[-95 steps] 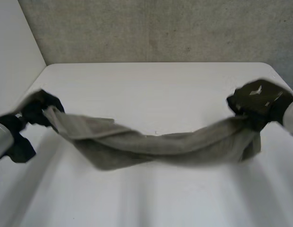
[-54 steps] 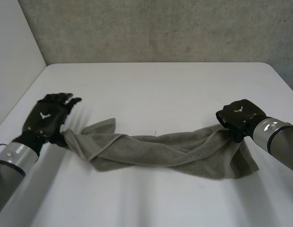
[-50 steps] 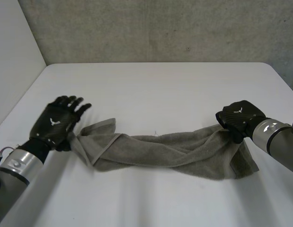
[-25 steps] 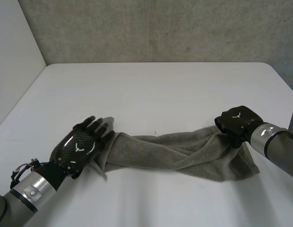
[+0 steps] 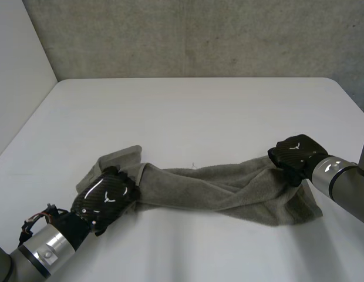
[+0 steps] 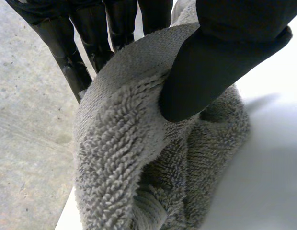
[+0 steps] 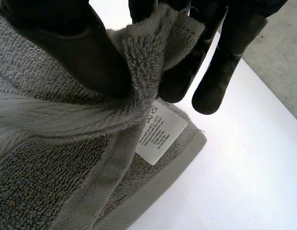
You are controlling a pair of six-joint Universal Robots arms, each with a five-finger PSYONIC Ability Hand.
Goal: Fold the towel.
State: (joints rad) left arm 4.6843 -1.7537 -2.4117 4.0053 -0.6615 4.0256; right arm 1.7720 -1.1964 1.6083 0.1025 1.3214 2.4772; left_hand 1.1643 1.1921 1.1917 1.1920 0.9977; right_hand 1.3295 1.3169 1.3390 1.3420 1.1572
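Towel (image 5: 229,191) (bunched) stretches from left hand (image 5: 107,197) to right hand (image 5: 295,155); both pinch it.

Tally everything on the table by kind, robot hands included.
towel: 1
hands: 2, left hand and right hand, each pinching one end of the towel
care label: 1, sewn on the towel
Total: 4

I see a white table (image 5: 199,111) with rounded far corners, a rough grey concrete wall (image 5: 199,35) behind it, and what I take to be a white panel (image 5: 17,70) standing along its left side.
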